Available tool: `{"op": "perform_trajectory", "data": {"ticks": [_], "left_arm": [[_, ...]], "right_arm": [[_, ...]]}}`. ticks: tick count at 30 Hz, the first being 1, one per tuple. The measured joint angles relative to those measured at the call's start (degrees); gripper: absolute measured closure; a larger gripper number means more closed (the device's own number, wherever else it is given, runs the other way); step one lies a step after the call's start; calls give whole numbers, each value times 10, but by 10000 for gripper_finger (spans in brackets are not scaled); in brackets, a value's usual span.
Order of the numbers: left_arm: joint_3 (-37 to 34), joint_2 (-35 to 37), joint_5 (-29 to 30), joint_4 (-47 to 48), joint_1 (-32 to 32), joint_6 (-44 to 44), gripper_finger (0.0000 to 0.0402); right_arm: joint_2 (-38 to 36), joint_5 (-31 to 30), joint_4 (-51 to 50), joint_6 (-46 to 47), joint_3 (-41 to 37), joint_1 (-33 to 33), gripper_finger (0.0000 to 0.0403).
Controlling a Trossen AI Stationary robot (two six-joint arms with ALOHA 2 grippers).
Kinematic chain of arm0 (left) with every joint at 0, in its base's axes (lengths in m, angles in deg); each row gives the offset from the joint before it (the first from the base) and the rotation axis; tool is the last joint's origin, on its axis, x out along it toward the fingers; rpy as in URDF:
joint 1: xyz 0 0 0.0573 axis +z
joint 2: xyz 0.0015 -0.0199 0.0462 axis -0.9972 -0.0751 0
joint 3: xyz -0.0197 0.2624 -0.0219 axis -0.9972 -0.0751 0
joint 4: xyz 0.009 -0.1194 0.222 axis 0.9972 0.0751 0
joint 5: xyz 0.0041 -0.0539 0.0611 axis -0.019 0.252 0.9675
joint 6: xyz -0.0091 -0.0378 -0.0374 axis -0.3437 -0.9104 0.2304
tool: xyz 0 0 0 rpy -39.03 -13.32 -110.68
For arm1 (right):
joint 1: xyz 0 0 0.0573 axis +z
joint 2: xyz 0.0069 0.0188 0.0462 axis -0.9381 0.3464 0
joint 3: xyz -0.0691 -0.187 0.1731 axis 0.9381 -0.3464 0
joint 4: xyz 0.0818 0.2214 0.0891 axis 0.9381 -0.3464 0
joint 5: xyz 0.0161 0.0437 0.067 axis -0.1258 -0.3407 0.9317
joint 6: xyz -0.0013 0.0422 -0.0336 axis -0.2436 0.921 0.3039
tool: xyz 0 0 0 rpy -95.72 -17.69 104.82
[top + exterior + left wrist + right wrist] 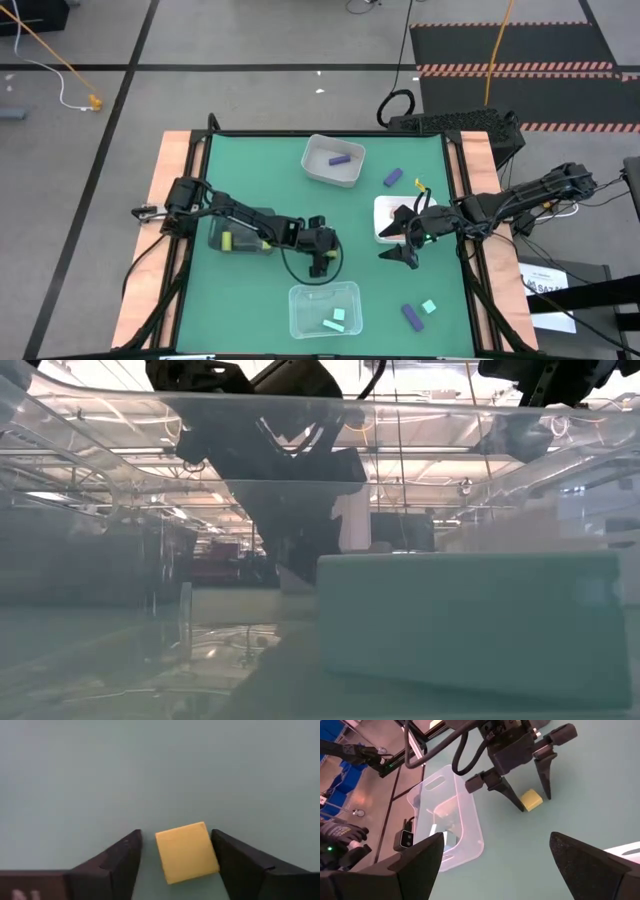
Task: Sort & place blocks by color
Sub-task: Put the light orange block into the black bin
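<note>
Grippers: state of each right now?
Left gripper: open, fingers straddling the yellow block, not clamped.
Right gripper: open, holding nothing.

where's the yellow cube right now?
The yellow cube sits on the green mat near table centre, between the open fingers of the left gripper, not yet clamped. In the high view it's hidden under that gripper, just above the clear tray.

A matt, smooth green desk (260,170) is seen, edged in bare wood. The yellow block (186,852) looks matt, and the clear tray (451,817) is glossy plastic.
</note>
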Motion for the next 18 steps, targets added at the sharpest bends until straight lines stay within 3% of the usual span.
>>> {"op": "perform_trajectory", "data": {"ticks": [5,13,18], "left_arm": [[0,1,-7,7,-1,3,264],[-5,24,-4,-51,1,-63,267],[-3,95,55,-98,1,-64,267]], "right_arm": [[0,0,0,0,0,0,51],[0,0,-1,-1,0,0,51],[0,0,-6,-2,0,0,51]]}}
